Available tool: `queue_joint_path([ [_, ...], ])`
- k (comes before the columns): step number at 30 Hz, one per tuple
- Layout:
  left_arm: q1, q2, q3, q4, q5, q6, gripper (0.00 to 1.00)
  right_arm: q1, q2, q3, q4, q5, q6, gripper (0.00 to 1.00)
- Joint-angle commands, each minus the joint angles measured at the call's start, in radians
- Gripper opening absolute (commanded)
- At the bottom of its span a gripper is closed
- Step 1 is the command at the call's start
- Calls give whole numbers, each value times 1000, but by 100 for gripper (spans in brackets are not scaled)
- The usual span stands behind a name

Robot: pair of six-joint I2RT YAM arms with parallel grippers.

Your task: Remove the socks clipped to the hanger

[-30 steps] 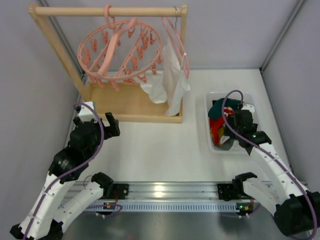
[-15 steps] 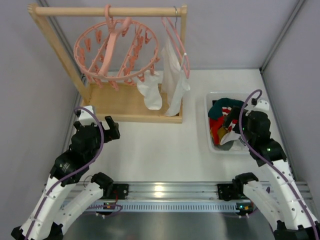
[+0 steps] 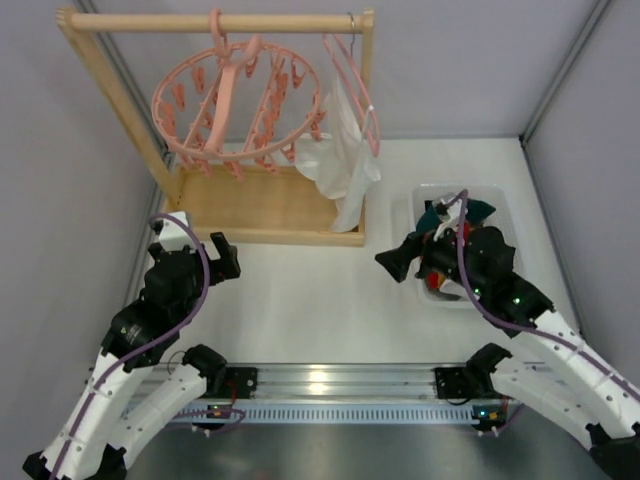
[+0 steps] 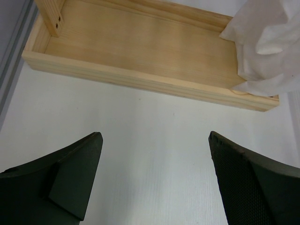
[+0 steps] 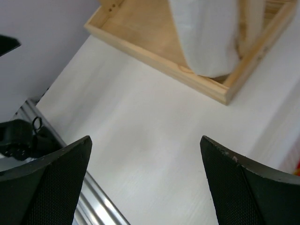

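The round pink hanger (image 3: 240, 105) with many pegs hangs by its hook from the wooden rack's rail. One white sock (image 3: 312, 158) hangs clipped at its right edge, against a white cloth (image 3: 352, 175). Other socks, teal (image 3: 480, 210) and red among them, lie in a clear bin (image 3: 503, 205) at the right. My left gripper (image 3: 222, 255) is open and empty in front of the rack's base (image 4: 140, 51). My right gripper (image 3: 393, 262) is open and empty over the table, left of the bin. White fabric shows in the left wrist view (image 4: 265, 42) and the right wrist view (image 5: 206, 37).
The wooden rack (image 3: 210, 22) stands at the back left with a tray-like base (image 3: 250, 205). A thin pink clothes hanger (image 3: 362, 95) carries the white cloth. Grey walls close in the left and right sides. An aluminium rail (image 3: 330, 385) runs along the near edge.
My right gripper has come out of the bin and swung left over the table. The pink ring and its white sock have swung. The left arm has barely moved.
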Motion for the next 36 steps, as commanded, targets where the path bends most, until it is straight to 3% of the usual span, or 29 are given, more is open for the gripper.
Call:
queue_joint_path([
  [1, 3, 6, -7, 37, -16, -13, 98, 183, 104, 58, 178, 46, -46, 92],
  [7, 3, 8, -8, 37, -13, -15, 98, 381, 369, 177, 287, 220, -117, 85],
  [13, 3, 20, -10, 35, -7, -13, 98, 478, 600, 335, 402, 367, -209, 76],
  [18, 5, 12, -10, 37, -9, -13, 98, 478, 746, 438, 477, 574, -250, 75],
  [22, 5, 8, -12, 37, -7, -15, 98, 449, 847, 536, 462, 646, -273, 75],
  [27, 3, 6, -12, 38, -2, -13, 98, 400, 944, 642, 450, 682, -296, 75],
  [36, 3, 11, -12, 40, 8, -13, 98, 326, 1027, 670, 487, 713, -327, 78],
])
